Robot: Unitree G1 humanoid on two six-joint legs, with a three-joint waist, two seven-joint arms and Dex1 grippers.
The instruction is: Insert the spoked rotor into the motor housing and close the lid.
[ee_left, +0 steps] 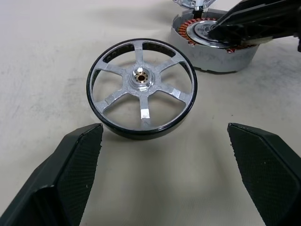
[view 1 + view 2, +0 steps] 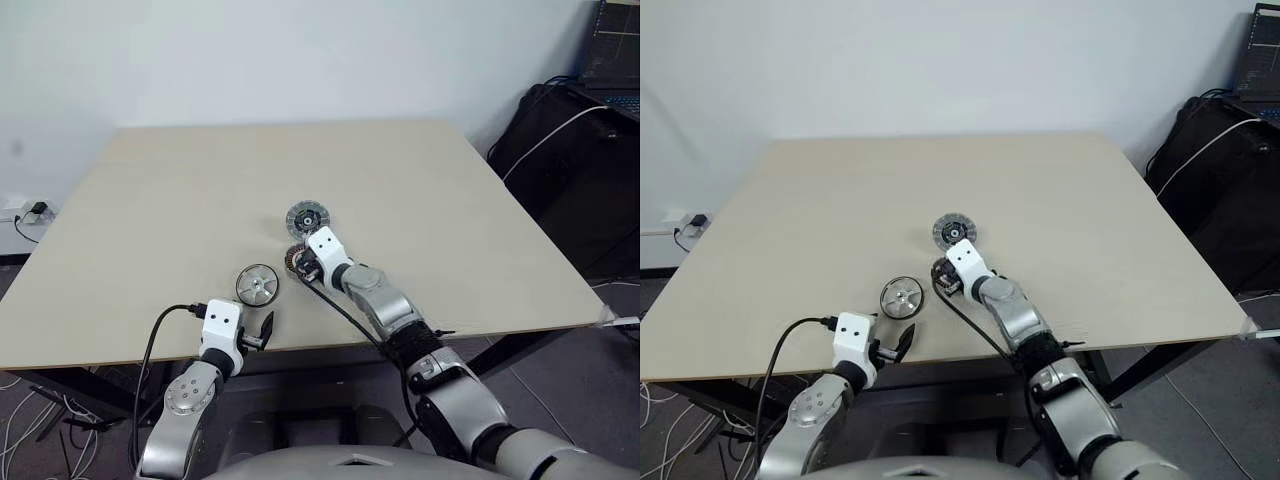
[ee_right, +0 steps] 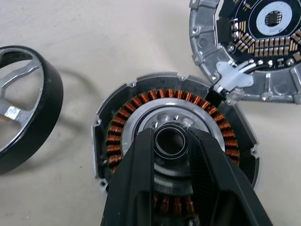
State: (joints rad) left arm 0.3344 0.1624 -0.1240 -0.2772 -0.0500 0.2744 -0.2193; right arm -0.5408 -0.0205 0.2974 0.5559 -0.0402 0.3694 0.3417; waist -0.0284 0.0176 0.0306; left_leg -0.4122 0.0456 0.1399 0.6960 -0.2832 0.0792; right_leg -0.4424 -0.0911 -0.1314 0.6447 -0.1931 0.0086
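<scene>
The spoked rotor [image 2: 257,284] lies flat on the table, a silver spoked disc in a black rim [image 1: 141,87]. My left gripper [image 2: 262,330] hangs open just in front of it at the table's near edge, nothing between its fingers [image 1: 70,174]. The motor housing [image 3: 141,108], ringed with copper windings, sits just right of the rotor. My right gripper [image 3: 170,141] is low over its middle, with the fingers closed on the central hub. The lid [image 2: 307,217] lies face up just beyond the housing, showing its dark hub [image 3: 263,52].
A short white lead [image 3: 233,80] runs from the lid to the housing rim. The wooden table [image 2: 450,230] stretches wide on all sides. Black equipment and cables [image 2: 575,150] stand off the table's right edge.
</scene>
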